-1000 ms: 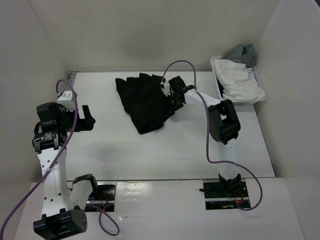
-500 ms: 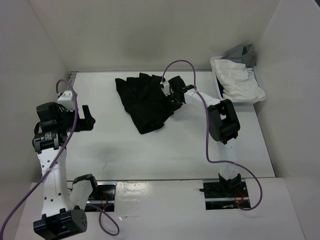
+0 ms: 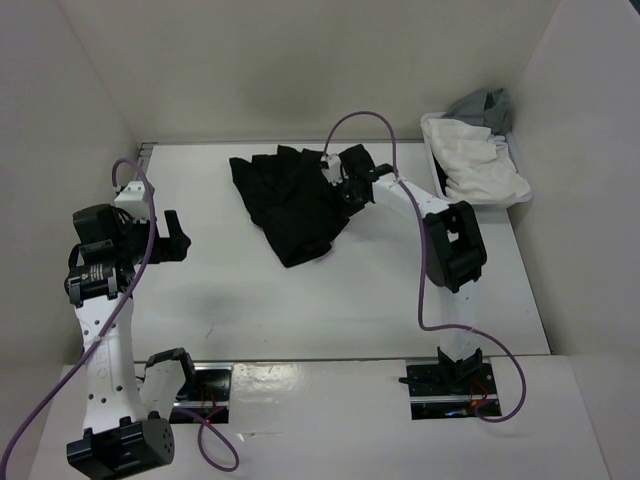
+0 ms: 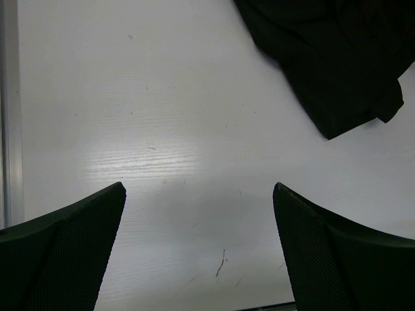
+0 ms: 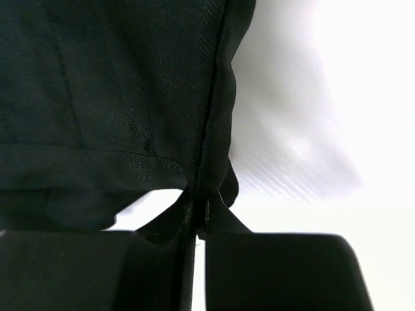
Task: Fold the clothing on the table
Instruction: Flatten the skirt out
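- Since a second ago the right claw [image 5: 198,208] has gone from partly open to closed. Its two black fingers now pinch a thin fold at the edge of the black skirt [image 3: 290,205]. The right arm's elbow has swung slightly to the right, and the left arm has not moved.
- The black skirt lies rumpled on the far middle of the table [image 3: 330,300], about where it was. Pleat ridges fan along its far edge, and it narrows to a blunt corner on the side nearest the arms.
- In the right wrist view the fabric is soft and matte with a fine diagonal weave. A stitched seam runs straight down into the pinch, and a small flap of cloth curls out beside the fingers.
- The left claw [image 3: 172,235] is spread wide and has hold of nothing. It hangs above bare table on the left side, well apart from the skirt. Its dark fingers [image 4: 65,259] show a fine mesh texture on their inner faces.
- The table is white and smooth with faint grain-like streaks and a few small dark scuffs. A thin metal rail runs along its left edge.
- At the far right corner a white tray [image 3: 440,180] holds a crumpled white cloth [image 3: 475,165], with a grey cloth [image 3: 480,105] bunched behind it.
- A purple cable [image 3: 365,118] arches over the right arm.
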Motion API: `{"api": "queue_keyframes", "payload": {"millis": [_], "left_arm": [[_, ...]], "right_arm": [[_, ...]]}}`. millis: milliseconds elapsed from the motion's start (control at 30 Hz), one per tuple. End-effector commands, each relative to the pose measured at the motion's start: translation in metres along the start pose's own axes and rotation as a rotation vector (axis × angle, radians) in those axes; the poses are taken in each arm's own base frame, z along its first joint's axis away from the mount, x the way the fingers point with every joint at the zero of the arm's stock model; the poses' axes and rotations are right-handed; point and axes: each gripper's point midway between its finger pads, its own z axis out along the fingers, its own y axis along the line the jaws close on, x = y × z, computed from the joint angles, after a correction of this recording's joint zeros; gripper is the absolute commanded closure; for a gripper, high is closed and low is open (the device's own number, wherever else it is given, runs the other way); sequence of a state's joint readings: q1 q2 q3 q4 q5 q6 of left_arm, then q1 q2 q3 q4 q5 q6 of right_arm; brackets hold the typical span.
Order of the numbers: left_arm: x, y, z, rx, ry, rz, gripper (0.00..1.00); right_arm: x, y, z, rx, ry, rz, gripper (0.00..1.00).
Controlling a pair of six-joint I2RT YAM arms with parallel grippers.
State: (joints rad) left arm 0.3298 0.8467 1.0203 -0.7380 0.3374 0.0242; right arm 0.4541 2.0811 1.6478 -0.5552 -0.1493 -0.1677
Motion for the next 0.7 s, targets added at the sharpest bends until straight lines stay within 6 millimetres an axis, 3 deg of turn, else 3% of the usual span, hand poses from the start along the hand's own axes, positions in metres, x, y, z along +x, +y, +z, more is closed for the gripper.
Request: {"api": "queue_keyframes", "payload": {"millis": [0, 100, 200, 267, 400, 433, 567, 667], "left_arm": [[-0.007, 0.003, 0.000, -0.008, -0.033, 0.014, 0.00], [-0.007, 0.004, 0.000, -0.019, -0.032, 0.014, 0.00], [-0.007, 0.006, 0.000, -0.028, -0.031, 0.014, 0.00], [-0.007, 0.006, 0.000, -0.028, -0.031, 0.014, 0.00], [-0.007, 0.006, 0.000, -0.028, -0.031, 0.014, 0.00], [-0.007, 0.006, 0.000, -0.028, -0.031, 0.014, 0.00], [-0.007, 0.006, 0.000, -0.028, -0.031, 0.014, 0.00], [-0.007, 0.004, 0.000, -0.019, -0.032, 0.014, 0.00]], "right_arm": [[-0.057, -0.004, -0.062, 0.063, -0.161, -0.050, 1.00], [-0.085, -0.003, -0.099, 0.078, -0.243, -0.087, 1.00], [-0.109, -0.019, -0.138, 0.174, -0.314, -0.104, 1.00], [-0.114, -0.045, -0.160, 0.216, -0.336, -0.066, 1.00], [-0.143, -0.109, -0.236, 0.342, -0.478, 0.032, 1.00], [-0.139, -0.132, -0.250, 0.380, -0.489, 0.074, 1.00], [-0.146, -0.150, -0.297, 0.453, -0.546, 0.089, 1.00], [-0.151, -0.147, -0.309, 0.455, -0.577, 0.081, 1.00]]}}
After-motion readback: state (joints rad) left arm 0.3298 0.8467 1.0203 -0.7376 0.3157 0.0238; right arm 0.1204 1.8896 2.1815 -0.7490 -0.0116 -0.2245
